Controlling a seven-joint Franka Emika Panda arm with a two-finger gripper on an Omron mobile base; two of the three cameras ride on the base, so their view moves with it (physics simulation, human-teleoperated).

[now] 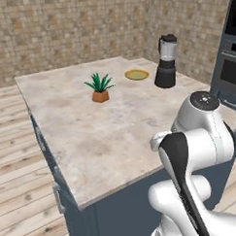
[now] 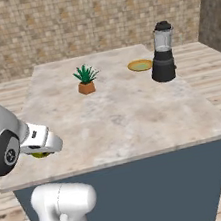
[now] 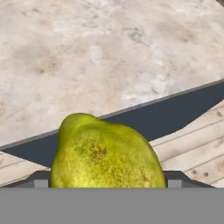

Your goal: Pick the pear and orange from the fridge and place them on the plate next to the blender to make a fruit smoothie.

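My gripper [image 3: 108, 183] is shut on the yellow-green pear [image 3: 105, 153], which bulges up between the finger tips. From the right base the pear [image 2: 38, 155] peeks out under the white hand, just above the near left corner of the counter. The yellow-olive plate [image 1: 137, 74] [image 2: 140, 65] lies far across the counter, right beside the black-based blender [image 1: 166, 62] [image 2: 163, 53] and with nothing on it. The orange and the fridge are out of view.
A potted green plant [image 1: 99, 87] [image 2: 85, 80] stands mid-counter, between my hand and the plate. The marble island counter [image 1: 91, 135] [image 2: 123, 115] has dark blue sides and wooden floor around it. A dark wall oven [image 1: 229, 61] rises at the far right.
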